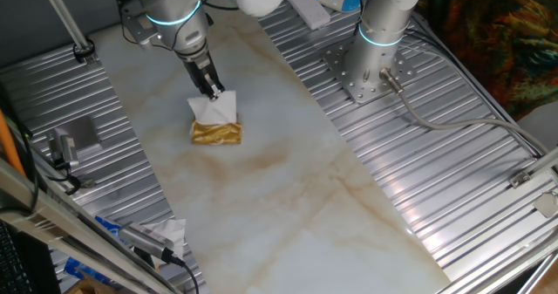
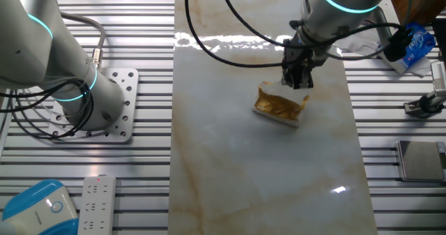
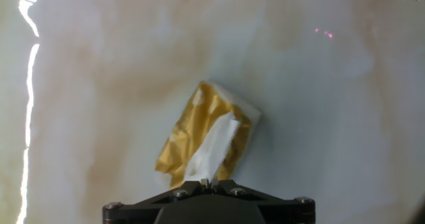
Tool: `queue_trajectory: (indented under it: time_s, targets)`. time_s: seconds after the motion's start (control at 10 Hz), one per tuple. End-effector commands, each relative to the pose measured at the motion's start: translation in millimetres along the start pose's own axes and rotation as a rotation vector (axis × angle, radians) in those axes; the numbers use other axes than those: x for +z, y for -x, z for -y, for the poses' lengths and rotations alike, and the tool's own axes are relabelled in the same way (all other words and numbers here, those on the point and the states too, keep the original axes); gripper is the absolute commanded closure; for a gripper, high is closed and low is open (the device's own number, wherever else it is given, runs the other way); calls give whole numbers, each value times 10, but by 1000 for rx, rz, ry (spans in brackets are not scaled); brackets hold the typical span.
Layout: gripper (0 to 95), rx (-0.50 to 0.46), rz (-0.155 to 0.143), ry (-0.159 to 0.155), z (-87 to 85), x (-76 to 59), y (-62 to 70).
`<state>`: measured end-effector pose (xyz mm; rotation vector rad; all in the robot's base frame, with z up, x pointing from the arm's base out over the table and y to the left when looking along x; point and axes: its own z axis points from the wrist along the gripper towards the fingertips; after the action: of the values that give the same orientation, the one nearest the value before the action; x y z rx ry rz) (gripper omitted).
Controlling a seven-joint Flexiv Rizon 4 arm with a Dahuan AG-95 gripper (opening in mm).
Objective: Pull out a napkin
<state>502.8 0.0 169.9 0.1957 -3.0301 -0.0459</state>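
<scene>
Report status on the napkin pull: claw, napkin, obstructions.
Claw shut on napkin. Napkin partly drawn, lower end in gold pack. Pack flat on table. Nothing obstructing.

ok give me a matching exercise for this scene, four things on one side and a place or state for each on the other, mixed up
Things:
1. napkin
2. gold pack
3. tool
4. power strip

Places or states:
A. lies on the marble top
B. on the ribbed metal beside the blue device
C. pinched and drawn up out of the pack
D. shut above the pack

Pairs: 1-C, 2-A, 3-D, 4-B
</scene>
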Motion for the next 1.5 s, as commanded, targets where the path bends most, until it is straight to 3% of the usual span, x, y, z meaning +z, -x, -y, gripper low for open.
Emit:
queue_trajectory:
  time_s: [0.1,0.5,0.6,0.7,0.8,0.9,1.1,1.2,1.4,1.5]
  targets:
    - [950,1,0,-1,-24,-87,-36]
    - [950,1,-4,-7,-31,-120,-57]
    - [950,7,-4,-5,2,-46,-32]
    - [950,12,1,3,2,-94,-56]
    - [950,17,-6,-9,-13,-232,-119]
    - [950,13,-2,-7,11,-195,-108]
    - [950,19,-1,-4,-25,-386,-142]
    - [950,-2,-12,-13,10,-322,-107]
    - [950,-19,-9,-12,175,75,-10]
    - [950,-14,-6,-5,200,149,4]
